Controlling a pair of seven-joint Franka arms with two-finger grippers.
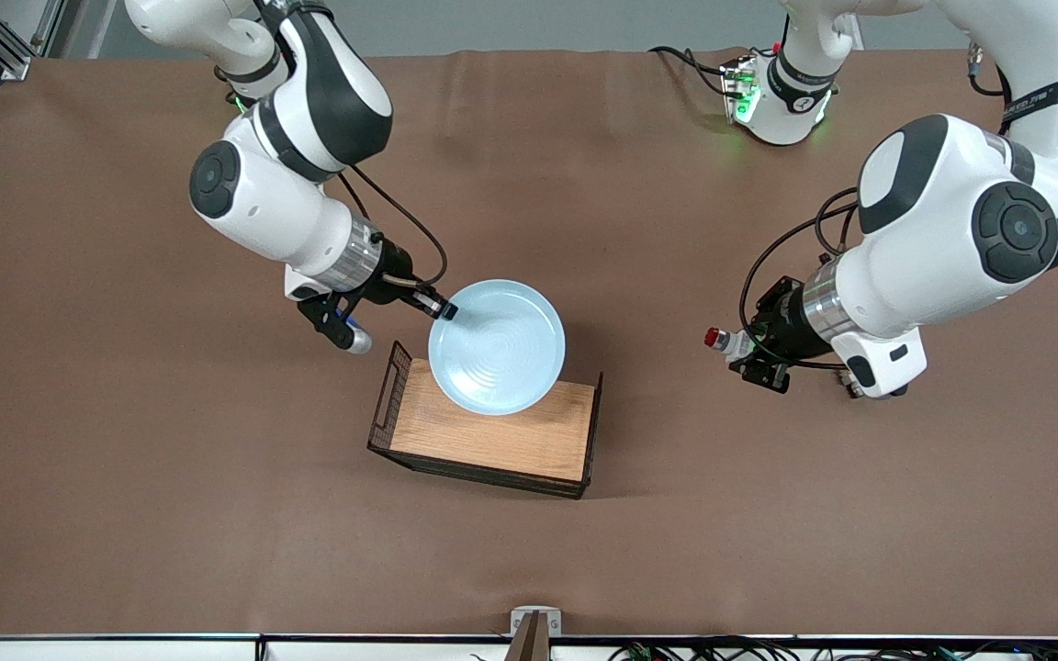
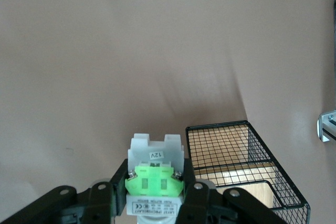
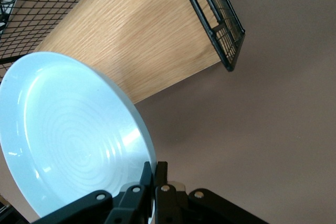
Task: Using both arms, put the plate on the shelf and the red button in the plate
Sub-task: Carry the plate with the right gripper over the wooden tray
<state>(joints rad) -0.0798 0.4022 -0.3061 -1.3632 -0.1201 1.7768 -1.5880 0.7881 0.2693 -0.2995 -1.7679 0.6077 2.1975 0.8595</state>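
My right gripper (image 1: 444,310) is shut on the rim of the pale blue plate (image 1: 497,347) and holds it above the tray's edge that lies farther from the front camera. In the right wrist view the fingers (image 3: 160,174) pinch the plate's rim (image 3: 68,140). My left gripper (image 1: 749,353) is shut on the red button (image 1: 724,341), held in the air over bare table toward the left arm's end, with the red cap pointing at the tray. In the left wrist view the button's green block (image 2: 155,179) sits between the gripper's (image 2: 155,187) fingers.
A wooden tray with black wire-mesh ends (image 1: 492,431) stands mid-table; it also shows in the left wrist view (image 2: 236,150) and the right wrist view (image 3: 131,35). A green-lit box (image 1: 740,92) sits by the left arm's base. Brown table cloth lies all around.
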